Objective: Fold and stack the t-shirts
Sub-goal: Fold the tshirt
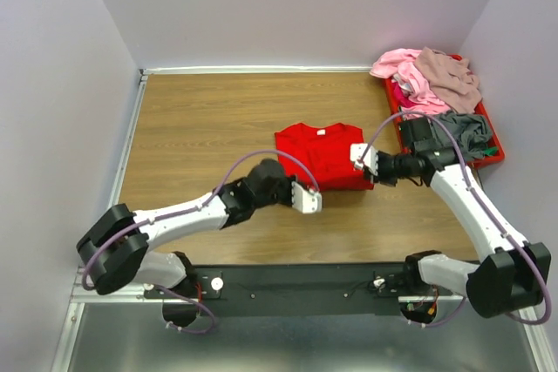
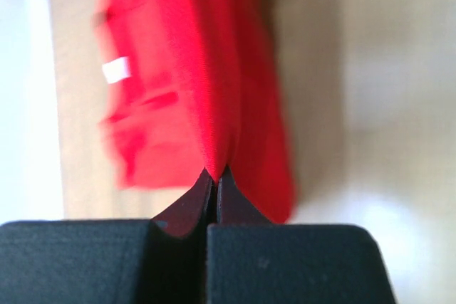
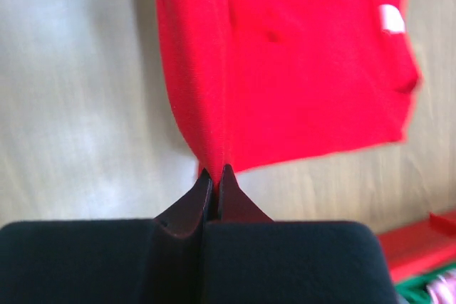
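A bright red t-shirt (image 1: 318, 152) with a small white neck label lies partly folded in the middle of the wooden table. My left gripper (image 1: 307, 200) is shut on its near left corner, where the red cloth (image 2: 206, 105) runs straight into the closed tips. At the near right corner my right gripper (image 1: 360, 154) is also shut, pinching the same t-shirt (image 3: 285, 69). Pink, mauve-beige and grey t-shirts (image 1: 432, 80) are heaped at the back right.
A red plastic tray (image 1: 493, 156) under the heap stands against the right wall. White walls close the table (image 1: 200, 128) at the left, back and right. The black rail (image 1: 296, 289) carrying the arm bases runs along the near edge.
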Available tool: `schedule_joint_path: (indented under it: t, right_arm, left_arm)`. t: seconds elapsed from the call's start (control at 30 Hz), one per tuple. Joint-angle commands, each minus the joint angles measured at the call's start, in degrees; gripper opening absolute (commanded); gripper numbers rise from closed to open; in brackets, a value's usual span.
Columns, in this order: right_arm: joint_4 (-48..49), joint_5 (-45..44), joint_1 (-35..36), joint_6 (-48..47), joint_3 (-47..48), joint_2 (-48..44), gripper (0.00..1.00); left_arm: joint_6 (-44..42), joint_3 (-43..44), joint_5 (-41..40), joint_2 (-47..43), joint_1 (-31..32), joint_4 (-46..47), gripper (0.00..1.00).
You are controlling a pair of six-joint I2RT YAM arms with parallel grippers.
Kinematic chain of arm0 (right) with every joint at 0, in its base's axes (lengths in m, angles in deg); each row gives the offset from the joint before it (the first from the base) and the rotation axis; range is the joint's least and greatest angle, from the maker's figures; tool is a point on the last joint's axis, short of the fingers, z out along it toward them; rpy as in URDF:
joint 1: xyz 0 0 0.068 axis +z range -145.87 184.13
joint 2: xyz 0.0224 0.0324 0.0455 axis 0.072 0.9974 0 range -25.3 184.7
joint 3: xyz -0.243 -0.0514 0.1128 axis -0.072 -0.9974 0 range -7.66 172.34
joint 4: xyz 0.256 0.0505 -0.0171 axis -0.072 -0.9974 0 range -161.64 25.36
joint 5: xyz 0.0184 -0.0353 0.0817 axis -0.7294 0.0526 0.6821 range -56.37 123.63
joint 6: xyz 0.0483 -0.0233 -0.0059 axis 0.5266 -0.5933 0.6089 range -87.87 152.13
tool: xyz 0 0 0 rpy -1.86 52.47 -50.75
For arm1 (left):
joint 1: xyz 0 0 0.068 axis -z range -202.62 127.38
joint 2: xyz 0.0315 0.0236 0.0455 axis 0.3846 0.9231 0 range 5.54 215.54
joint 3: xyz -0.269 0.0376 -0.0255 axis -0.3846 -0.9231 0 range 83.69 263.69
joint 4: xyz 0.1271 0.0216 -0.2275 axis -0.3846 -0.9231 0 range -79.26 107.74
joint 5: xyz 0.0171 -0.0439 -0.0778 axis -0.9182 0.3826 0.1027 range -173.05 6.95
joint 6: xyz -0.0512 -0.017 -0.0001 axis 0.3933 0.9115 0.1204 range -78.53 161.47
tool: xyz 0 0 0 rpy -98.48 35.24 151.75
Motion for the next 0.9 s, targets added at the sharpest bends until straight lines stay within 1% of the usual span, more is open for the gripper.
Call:
schedule_joint_path:
  t: [0.0, 0.03, 0.1, 0.13, 0.2, 0.23, 0.3, 0.33, 0.37, 0.47, 0.6, 0.7, 0.77, 0.87]
  right_arm:
    - [9.19, -5.94, -0.08, 10.4, 5.64, 5.37, 0.0]
    - [13.72, -8.89, -0.17, 13.18, 6.35, 8.67, 0.0]
    - [18.05, -11.72, -0.08, 15.14, 7.93, 11.94, 0.01]
    - [22.6, -14.52, -0.08, 17.32, 8.46, 15.44, 0.0]
    - [25.79, -16.74, -0.34, 18.74, 10.56, 19.14, 0.0]
    - [29.37, -19.01, -0.78, 21.01, 11.27, 22.21, 0.0]
    - [33.6, -21.48, -1.13, 22.61, 13.37, 25.39, 0.0]
    - [34.85, -22.28, -1.48, 24.01, 13.99, 26.62, 0.0]
    - [35.99, -22.89, -1.92, 24.72, 14.78, 29.42, 0.0]
    - [38.63, -25.7, -2.8, 26.83, 17.42, 34.0, 0.0]
    - [41.27, -27.64, -3.59, 29.55, 19.18, 38.31, 0.0]
    - [45.04, -28.17, -3.6, 31.66, 19.27, 40.51, 0.0]
    - [45.84, -28.17, -3.68, 32.37, 19.97, 41.48, 0.0]
    - [46.37, -26.51, -3.68, 32.55, 19.8, 40.79, 0.01]
  left_arm:
    - [-9.26, 5.41, 3.62, 3.66, -10.45, 3.36, 0.0]
    - [-9.88, 8.38, 4.67, 6.46, -12.3, 4.5, 0.0]
    - [-10.58, 11.73, 7.65, 9.9, -15.82, 7.93, 0.0]
    - [-10.67, 14.79, 8.63, 13.31, -18.36, 8.98, 0.0]
    - [-11.72, 18.06, 11.17, 17.02, -20.05, 10.66, 0.0]
    - [-12.25, 21.12, 11.62, 20.69, -21.27, 11.27, 0.0]
    - [-12.95, 23.78, 12.32, 24.05, -22.25, 12.24, 0.0]
    - [-13.05, 25.88, 12.5, 26.85, -23.12, 13.12, 0.0]
    - [-12.96, 26.77, 12.94, 28.01, -23.74, 14.08, 0.0]
    - [-12.78, 30.11, 13.73, 32.49, -25.15, 18.91, 0.0]
    - [-13.13, 34.76, 14.53, 38.12, -26.2, 22.08, 0.0]
    - [-12.26, 38.55, 14.7, 43.03, -26.99, 25.33, 0.0]
    - [-10.42, 41.0, 14.53, 44.53, -27.52, 27.7, 0.0]
    - [-9.53, 41.63, 15.49, 45.08, -27.7, 29.29, 0.0]
